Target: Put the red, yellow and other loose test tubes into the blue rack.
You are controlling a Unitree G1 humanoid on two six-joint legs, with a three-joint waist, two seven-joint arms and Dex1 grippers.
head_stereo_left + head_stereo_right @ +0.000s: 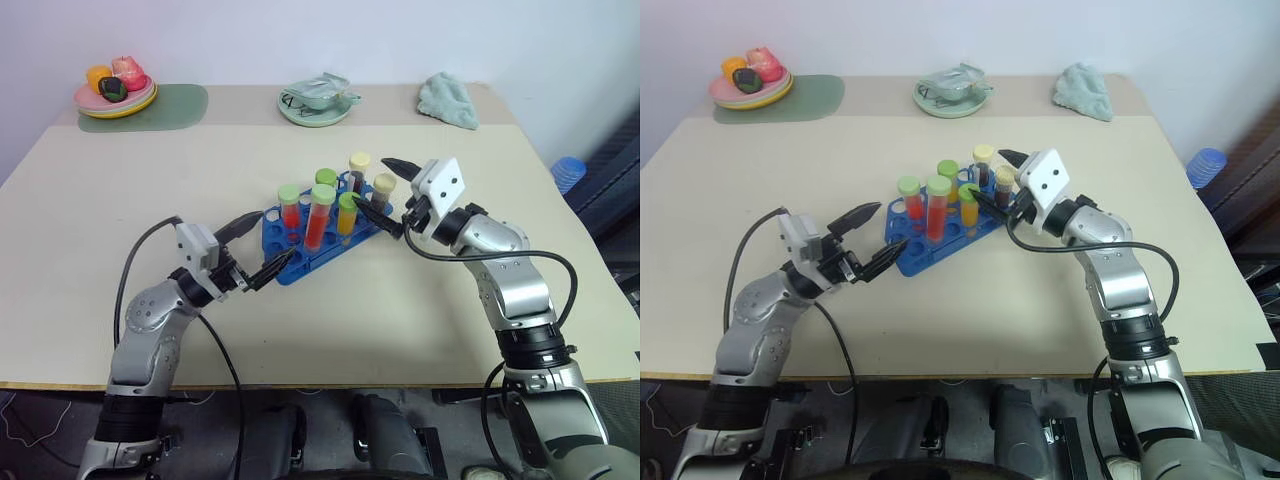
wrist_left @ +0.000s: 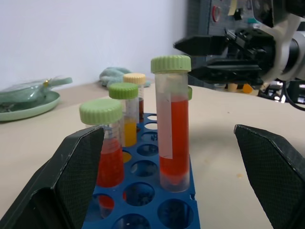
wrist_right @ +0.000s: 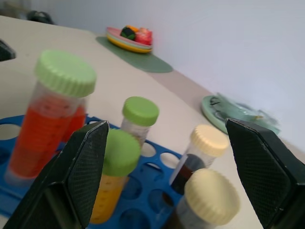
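Watching both hands hang empty with fingers apart, the left hand (image 1: pixel 247 250) at the blue rack's (image 1: pixel 300 258) nine o'clock and the right hand (image 1: pixel 385 195) at its two o'clock, I am judging the tubes (image 1: pixel 321 214) all seated upright, none loose on the worktop (image 1: pixel 400 320).

The blue rack (image 1: pixel 320 236) lies aslant mid-table, holding upright capped tubes: a tall red one (image 1: pixel 320 217) with a white label, a shorter red one (image 1: pixel 290 209), yellow-orange ones (image 1: pixel 346 214), and cream-capped dark ones (image 1: pixel 383 190).
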